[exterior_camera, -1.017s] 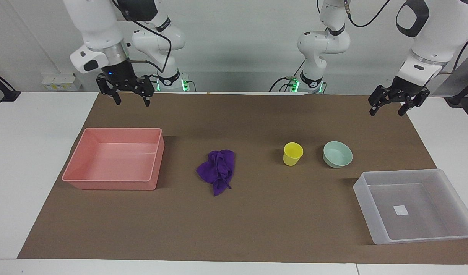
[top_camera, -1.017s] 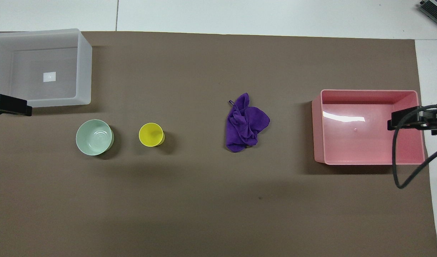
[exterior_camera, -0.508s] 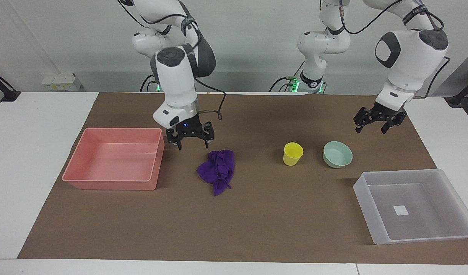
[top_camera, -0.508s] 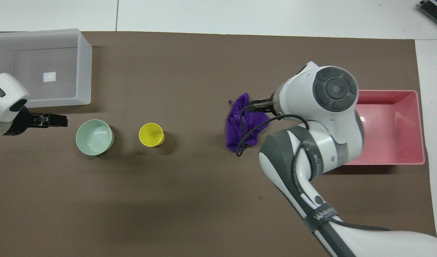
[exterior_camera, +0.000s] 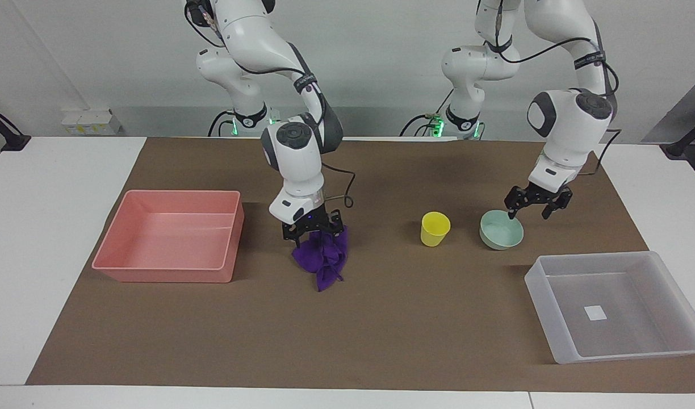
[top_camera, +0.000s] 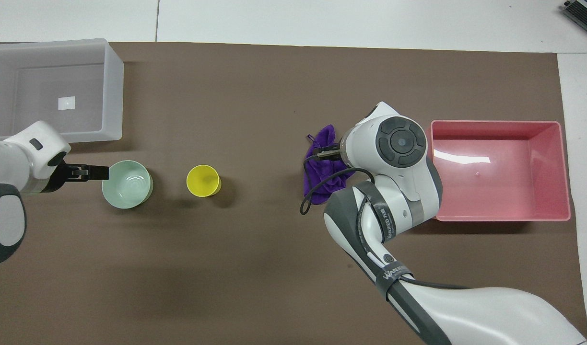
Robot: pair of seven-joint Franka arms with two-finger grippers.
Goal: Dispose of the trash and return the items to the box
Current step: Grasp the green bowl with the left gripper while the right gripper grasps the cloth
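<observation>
Evidently nothing is put away yet. From the facing camera, the purple rag (exterior_camera: 322, 261), yellow cup (exterior_camera: 435, 228) and mint bowl (exterior_camera: 499, 232) all sit on the tabletop (exterior_camera: 381, 329), and the pink bin (exterior_camera: 166, 275) and clear bin (exterior_camera: 557, 335) hold nothing. The right hand (exterior_camera: 313, 232), fingers spread, hovers above the rag. The left hand (exterior_camera: 538, 205), also wide, hangs at the bowl's rim on the side away from the cup.

From overhead, the right arm's wrist hides its hand and part of the rag (top_camera: 322, 143). The left hand (top_camera: 94, 171) shows edge-on beside the bowl (top_camera: 128, 184), so contact is unclear.
</observation>
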